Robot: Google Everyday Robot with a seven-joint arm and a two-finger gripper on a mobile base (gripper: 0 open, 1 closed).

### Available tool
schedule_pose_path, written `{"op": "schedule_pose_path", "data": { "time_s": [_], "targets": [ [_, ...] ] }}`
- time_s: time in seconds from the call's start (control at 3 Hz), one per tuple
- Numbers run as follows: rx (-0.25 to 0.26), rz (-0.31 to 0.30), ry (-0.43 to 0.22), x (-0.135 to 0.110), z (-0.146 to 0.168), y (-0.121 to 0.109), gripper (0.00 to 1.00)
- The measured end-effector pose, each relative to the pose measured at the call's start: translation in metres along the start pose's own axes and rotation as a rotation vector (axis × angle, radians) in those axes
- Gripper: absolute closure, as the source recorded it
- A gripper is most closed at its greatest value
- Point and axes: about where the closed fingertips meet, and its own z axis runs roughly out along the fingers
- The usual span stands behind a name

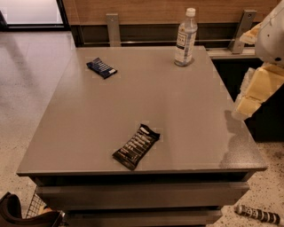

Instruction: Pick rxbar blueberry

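Jaws hover off table (pixel 186 111) edge; rxbar blueberry (pixel 101 68) far-left.

The table (pixel 186 111) is showing a smooth grey top with a soft sheen. The rxbar blueberry (pixel 101 68) is lying in a glossy navy wrapper, and the black bar (pixel 136 146) is gleaming likewise. The bottle (pixel 185 37) is looking like clear plastic. The gripper (pixel 249 101), off the table's right edge, is wearing matt cream casing. Wood panelling (pixel 146 11) is lining the wall behind.

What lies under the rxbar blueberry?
Only the grey table top; the rxbar blueberry lies flat, hiding the patch beneath. The gripper hangs past the table's right edge.
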Motion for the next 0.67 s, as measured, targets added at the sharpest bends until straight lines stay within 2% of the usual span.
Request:
{"op": "schedule_pose_path", "data": {
  "time_s": [0.33,0.67],
  "targets": [
    [0.048,0.073,-0.133,-0.028,0.026,-0.029,0.0],
    [0.054,0.162,-0.426,-0.095,0.067,-0.057,0.0]
  ]
}}
